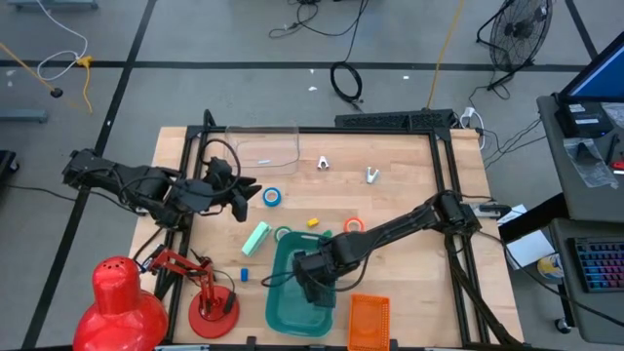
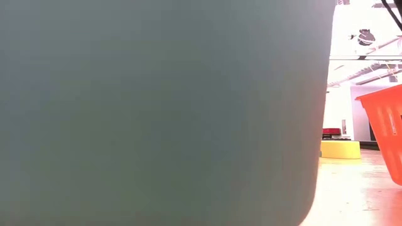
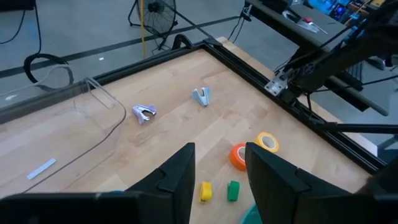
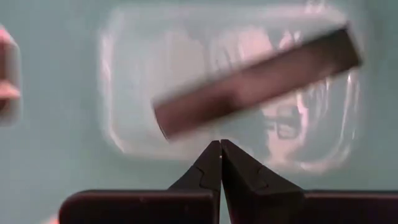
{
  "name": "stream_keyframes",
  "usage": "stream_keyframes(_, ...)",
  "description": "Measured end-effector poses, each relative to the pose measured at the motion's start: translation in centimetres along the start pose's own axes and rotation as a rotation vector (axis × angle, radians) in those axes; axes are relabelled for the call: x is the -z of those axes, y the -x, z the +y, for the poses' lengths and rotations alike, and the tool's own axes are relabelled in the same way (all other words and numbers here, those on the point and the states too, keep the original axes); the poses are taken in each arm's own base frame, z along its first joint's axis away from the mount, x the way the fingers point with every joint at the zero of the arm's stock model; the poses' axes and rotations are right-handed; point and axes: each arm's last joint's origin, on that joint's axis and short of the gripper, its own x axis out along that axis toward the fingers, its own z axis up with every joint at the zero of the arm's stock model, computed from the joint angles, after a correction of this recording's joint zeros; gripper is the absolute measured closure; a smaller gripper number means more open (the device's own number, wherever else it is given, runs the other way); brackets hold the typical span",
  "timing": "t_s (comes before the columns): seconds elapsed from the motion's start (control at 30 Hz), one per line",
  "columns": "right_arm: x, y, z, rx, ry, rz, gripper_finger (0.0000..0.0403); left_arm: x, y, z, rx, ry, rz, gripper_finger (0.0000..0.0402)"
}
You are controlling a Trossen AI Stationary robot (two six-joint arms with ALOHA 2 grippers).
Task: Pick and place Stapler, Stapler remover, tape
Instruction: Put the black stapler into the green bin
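Observation:
My right gripper hangs shut over the inside of the teal bin. In the right wrist view its fingertips point down at a dark bar-shaped thing on the bin's floor, clear of it. My left gripper is open above the table's left part, beside the blue tape roll. A mint stapler and a green tape ring lie near the bin. The orange tape and yellow tape sit side by side. Two staple removers lie farther back.
A clear container stands at the far edge. An orange basket is to the right of the bin at the near edge, and a red lamp stands at the near left. Small yellow, green and blue blocks lie about.

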Motion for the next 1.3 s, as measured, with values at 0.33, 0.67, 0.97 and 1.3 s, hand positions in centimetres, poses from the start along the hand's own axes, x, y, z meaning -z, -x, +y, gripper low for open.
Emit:
stream_keyframes(0.33,0.7,-3.0,0.4,0.074,0.165,0.070,0.0403,0.4,0.5,-0.5,0.031,-0.011,0.010,0.0257)
stream_keyframes(0.67,0.0,-2.9,1.0,0.023,0.143,-0.009,0.0403,0.6,0.7,-0.5,0.007,-0.018,-0.011,0.0257)
stream_keyframes(0.97,-0.3,-2.9,1.1,0.016,0.128,-0.045,0.0403,0.6,0.7,-0.5,0.007,0.000,-0.012,0.0257)
stream_keyframes(1.3,-0.7,-2.9,0.8,0.027,0.133,-0.071,0.0403,0.7,0.9,-0.7,0.023,0.001,-0.005,0.0257)
